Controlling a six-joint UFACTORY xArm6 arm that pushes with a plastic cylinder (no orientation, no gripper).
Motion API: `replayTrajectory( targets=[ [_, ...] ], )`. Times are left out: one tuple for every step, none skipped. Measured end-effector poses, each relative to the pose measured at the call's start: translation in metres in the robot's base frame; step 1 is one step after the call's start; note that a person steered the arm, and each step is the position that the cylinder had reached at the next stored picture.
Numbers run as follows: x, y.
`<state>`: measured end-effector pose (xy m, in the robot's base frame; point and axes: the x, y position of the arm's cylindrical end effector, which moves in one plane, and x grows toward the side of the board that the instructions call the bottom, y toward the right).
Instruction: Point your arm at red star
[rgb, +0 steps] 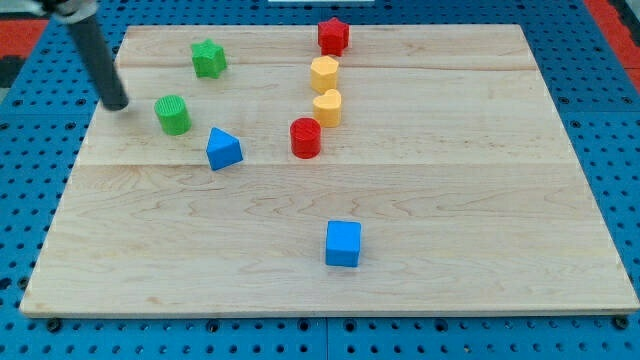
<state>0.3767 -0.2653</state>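
Eight blocks sit on the wooden board (480, 260). Nearest the bottom edge is the blue cube (343, 244). Farther up come the blue triangle (223, 149), red cylinder (305, 138) and green cylinder (173, 115). My rod slants down from the top-left corner; my tip (117, 103), bare and touching no block, is moving beside the green cylinder. The red star (333, 36) lies at the top edge, well apart.

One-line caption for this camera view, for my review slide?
My tip is moving near the board's left edge beside the green cylinder, far from the red star at the view's top.
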Motion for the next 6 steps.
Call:
replayTrajectory(
  targets=[
    [0.036,0.033],
    [0.019,0.094],
    [-0.007,0.092],
    [-0.017,0.152],
    [-0.070,0.175],
    [-0.141,0.204]
  ],
)
